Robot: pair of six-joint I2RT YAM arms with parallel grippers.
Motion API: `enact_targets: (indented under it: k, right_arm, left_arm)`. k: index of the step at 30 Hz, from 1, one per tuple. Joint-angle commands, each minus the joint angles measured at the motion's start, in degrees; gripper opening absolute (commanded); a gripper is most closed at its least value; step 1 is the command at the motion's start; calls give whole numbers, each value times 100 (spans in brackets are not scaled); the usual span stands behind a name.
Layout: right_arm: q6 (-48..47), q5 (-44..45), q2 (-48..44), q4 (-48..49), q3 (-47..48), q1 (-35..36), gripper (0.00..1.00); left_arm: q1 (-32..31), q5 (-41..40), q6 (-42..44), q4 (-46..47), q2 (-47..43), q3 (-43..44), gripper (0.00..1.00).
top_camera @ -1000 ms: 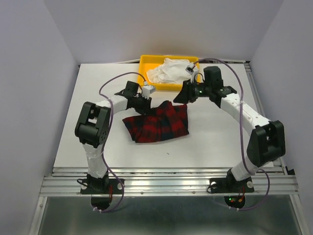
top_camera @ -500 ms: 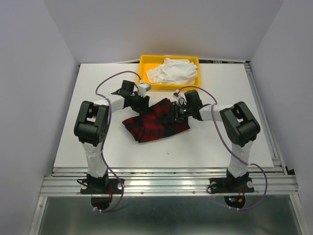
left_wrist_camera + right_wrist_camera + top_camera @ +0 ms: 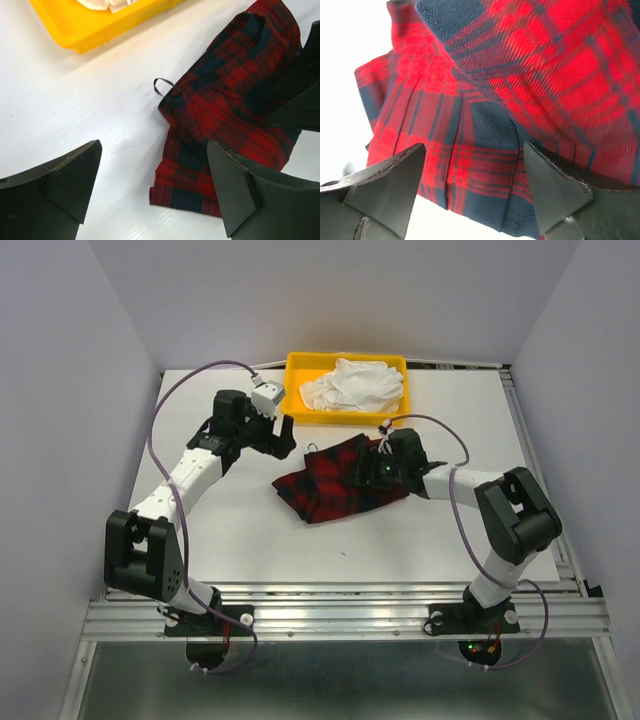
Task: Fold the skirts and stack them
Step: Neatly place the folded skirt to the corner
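While the overhead view places the plaid skirt (image 3: pixel 325 485) loosely bunched right of centre on the white table (image 3: pixel 240 530), just in front of the yellow bin (image 3: pixel 296 365), only the wrist cameras show the cloth closely. The left wrist view picks out a small black hanging loop (image 3: pixel 161 86) at the skirt's upper left edge, lying flat on the table. It also shows the left gripper (image 3: pixel 154 147) raised over bare table beside the skirt, its fingers (image 3: pixel 60 185) spread wide and holding nothing. The right wrist view is filled with red-and-navy tartan and stitched pleats. The right gripper (image 3: pixel 473 146) sits low over the skirt with its fingers (image 3: pixel 555 185) parted (whether the tips press into the fabric is hard to tell). From above, that gripper lies over the skirt's right half.

A crumpled white garment (image 3: pixel 350 385) fills the bin, which stands at the table's far edge. Pale lavender walls (image 3: pixel 80 360) close in three sides, and metal rails (image 3: pixel 340 615) run along the near edge under both arm bases.
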Motion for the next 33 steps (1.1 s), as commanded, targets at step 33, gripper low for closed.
enact_targets:
  k: [33]
  right_arm:
    - [-2847, 4137, 2716, -3856, 4056, -3620, 100]
  left_arm:
    - [8, -645, -286, -1085, -156, 690, 99]
